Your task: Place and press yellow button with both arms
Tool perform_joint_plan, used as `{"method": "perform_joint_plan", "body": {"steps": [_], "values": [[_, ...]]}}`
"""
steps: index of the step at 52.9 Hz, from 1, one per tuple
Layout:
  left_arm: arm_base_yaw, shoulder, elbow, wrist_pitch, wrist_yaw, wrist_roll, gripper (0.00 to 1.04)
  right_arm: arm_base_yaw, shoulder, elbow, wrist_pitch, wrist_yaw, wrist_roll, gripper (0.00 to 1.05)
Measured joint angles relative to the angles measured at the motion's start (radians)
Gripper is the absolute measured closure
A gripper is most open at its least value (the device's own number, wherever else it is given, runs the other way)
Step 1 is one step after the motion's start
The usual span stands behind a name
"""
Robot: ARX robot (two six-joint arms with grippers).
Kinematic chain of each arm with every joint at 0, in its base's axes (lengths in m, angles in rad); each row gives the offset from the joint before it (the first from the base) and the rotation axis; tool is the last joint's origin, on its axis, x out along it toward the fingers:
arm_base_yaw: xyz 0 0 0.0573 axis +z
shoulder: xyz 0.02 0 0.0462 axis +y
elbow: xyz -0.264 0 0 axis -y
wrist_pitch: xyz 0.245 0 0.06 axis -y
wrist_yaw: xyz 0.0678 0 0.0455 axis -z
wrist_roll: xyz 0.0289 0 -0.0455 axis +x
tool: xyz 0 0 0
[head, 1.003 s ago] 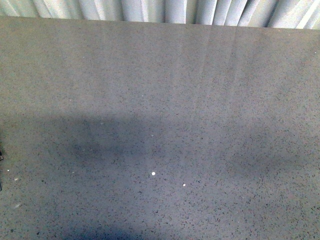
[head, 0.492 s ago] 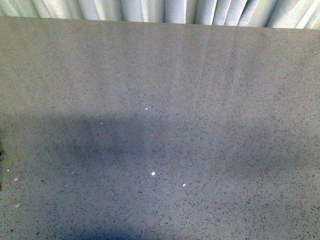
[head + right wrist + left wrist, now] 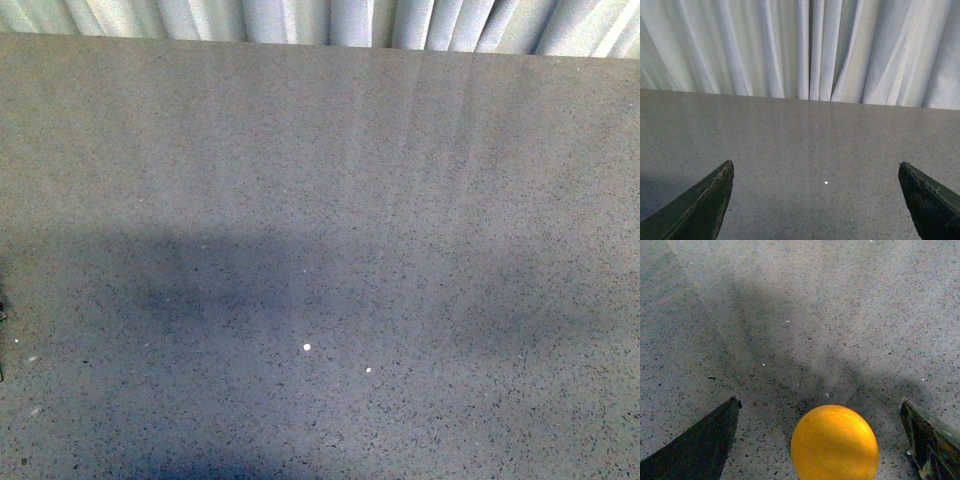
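Grey speckled table (image 3: 320, 150) fills nearly the whole front view, w/ a white pleated curtain (image 3: 300, 20) hanging behind its far edge. A wide soft shadow (image 3: 230, 290) lies across the near-left part of the top. Two small white specks (image 3: 307, 347) sit in the near middle, close to each other but apart.

Left wrist view: the speckled top, mostly in shadow. The yellow button (image 3: 835, 442) is here, seen from above, so only its round yellow cap shows; collar and base are hidden under the cap. It sits between the two dark fingers (image 3: 695, 450) of the left gripper (image 3: 820, 402), approx. in the middle, not quite centred. The fingers are spread wide and bare table shows on both sides of the cap, so they are released and do not touch it. Whether the button stands on the table or is a bit above it, I cannot tell.

Right wrist view: the right gripper (image 3: 815, 167) looks along the table toward the curtain. Its fingers (image 3: 690, 210) are also spread wide, w/ only table top between them, plus one white speck (image 3: 826, 182). Released, grasping nothing.
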Motion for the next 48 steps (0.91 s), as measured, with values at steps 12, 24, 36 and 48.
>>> {"method": "perform_joint_plan", "body": {"steps": [12,24,36,48], "values": [[-0.016,0.024,0.001,0.013,-0.008,0.006,0.1,0.0,0.0,0.0,0.0,0.0,0.0,0.09],[-0.031,0.05,0.003,0.03,-0.019,0.008,0.21,0.0,0.0,0.0,0.0,0.0,0.0,0.09],[-0.033,0.068,0.005,0.041,-0.018,0.014,0.35,0.0,0.0,0.0,0.0,0.0,0.0,0.09],[-0.034,0.079,0.005,0.049,-0.016,0.014,0.54,0.0,0.0,0.0,0.0,0.0,0.0,0.09]]}}
